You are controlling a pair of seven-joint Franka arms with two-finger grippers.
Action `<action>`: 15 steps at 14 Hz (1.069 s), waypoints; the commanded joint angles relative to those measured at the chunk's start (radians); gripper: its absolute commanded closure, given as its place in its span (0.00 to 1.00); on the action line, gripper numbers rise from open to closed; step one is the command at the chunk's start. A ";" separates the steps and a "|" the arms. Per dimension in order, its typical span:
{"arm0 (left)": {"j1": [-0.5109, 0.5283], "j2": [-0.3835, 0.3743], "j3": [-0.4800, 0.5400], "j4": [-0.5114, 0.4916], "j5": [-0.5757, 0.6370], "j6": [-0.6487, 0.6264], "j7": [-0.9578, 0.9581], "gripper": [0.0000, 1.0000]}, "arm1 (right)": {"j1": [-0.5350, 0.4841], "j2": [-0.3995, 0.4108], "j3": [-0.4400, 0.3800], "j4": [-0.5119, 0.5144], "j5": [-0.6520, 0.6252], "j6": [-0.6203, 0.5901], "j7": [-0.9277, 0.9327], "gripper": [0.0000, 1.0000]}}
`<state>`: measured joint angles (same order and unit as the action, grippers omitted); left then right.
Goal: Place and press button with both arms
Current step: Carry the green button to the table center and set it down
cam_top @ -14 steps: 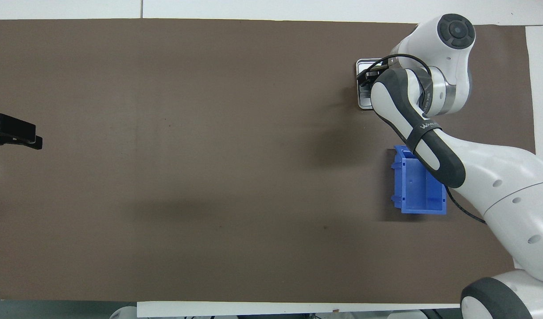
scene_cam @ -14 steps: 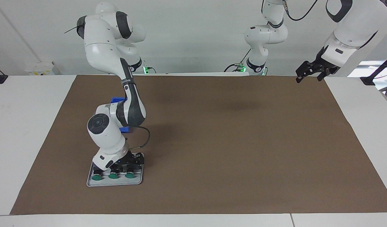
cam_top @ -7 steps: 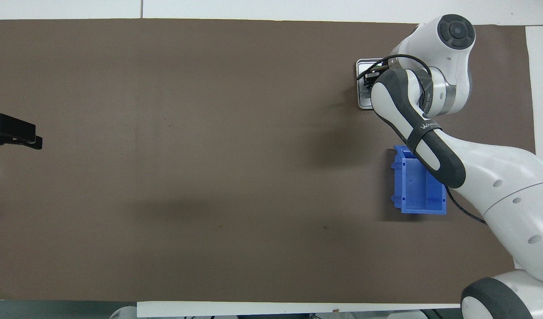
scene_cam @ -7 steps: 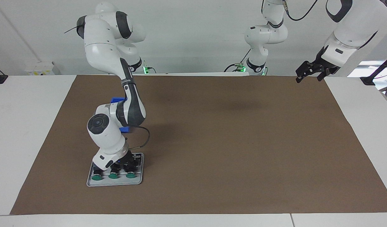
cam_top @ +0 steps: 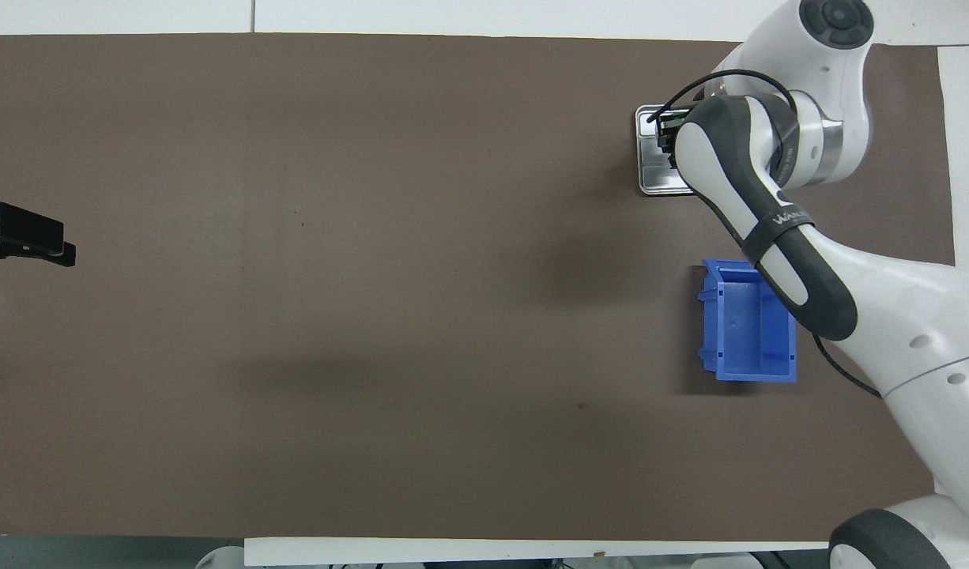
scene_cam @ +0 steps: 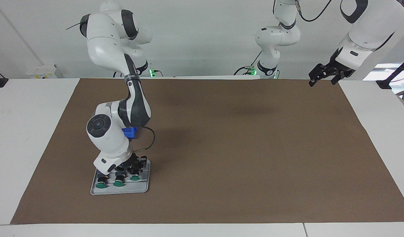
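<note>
A grey tray (scene_cam: 144, 188) lies on the brown mat toward the right arm's end of the table. Two green-capped buttons (scene_cam: 118, 183) stand on it. My right gripper (scene_cam: 135, 170) is over the tray, shut on a third button (scene_cam: 134, 178), which hangs a little above the tray. In the overhead view the right arm covers the buttons and only a part of the tray (cam_top: 652, 178) shows beside the gripper (cam_top: 668, 140). My left gripper (scene_cam: 322, 75) waits in the air over the mat's edge at the left arm's end; it also shows in the overhead view (cam_top: 26, 237).
An open blue bin (cam_top: 749, 324) stands on the mat nearer to the robots than the tray; in the facing view (scene_cam: 129, 132) the right arm hides most of it. The brown mat (scene_cam: 241, 148) covers most of the white table.
My right arm has risen and the button in its gripper has come up off the tray. The other two buttons, the bin and the left arm have not moved.
</note>
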<state>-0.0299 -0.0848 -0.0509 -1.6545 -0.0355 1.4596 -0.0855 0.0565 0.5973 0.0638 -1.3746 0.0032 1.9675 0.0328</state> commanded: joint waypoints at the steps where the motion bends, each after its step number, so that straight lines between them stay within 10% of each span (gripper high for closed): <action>1: 0.013 -0.021 -0.003 -0.024 -0.012 0.007 0.007 0.00 | -0.001 -0.065 -0.018 0.011 0.001 -0.119 0.091 0.92; 15: 0.013 -0.021 -0.003 -0.024 -0.012 0.007 0.007 0.00 | 0.293 -0.100 -0.035 -0.014 0.020 -0.141 1.493 0.91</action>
<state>-0.0299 -0.0848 -0.0509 -1.6544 -0.0355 1.4596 -0.0855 0.3286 0.5088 0.0296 -1.3737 0.0041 1.8212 1.4418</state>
